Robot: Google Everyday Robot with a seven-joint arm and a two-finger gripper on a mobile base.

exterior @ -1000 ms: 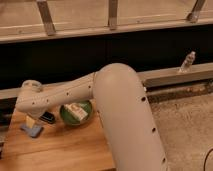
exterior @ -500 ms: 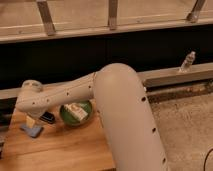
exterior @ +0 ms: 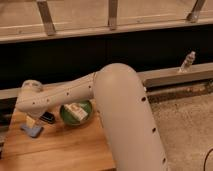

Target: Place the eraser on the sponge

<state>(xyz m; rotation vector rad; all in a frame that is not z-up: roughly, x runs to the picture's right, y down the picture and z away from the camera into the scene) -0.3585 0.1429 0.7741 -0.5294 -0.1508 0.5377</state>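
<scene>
The blue-grey sponge [exterior: 31,131] lies flat on the wooden table [exterior: 60,150] near its left edge. My gripper [exterior: 34,120] hangs from the pale arm's wrist [exterior: 29,97] directly above the sponge, mostly hidden by the arm. A dark narrow end of the eraser [exterior: 48,118] pokes out just right of the gripper, a little above and to the right of the sponge. Whether the gripper holds it cannot be told.
A round green plate [exterior: 65,117] with a white printed carton [exterior: 76,112] on it sits right of the sponge. My bulky arm [exterior: 125,115] covers the table's right part. A small bottle [exterior: 187,62] stands on the ledge at far right, with carpet floor below.
</scene>
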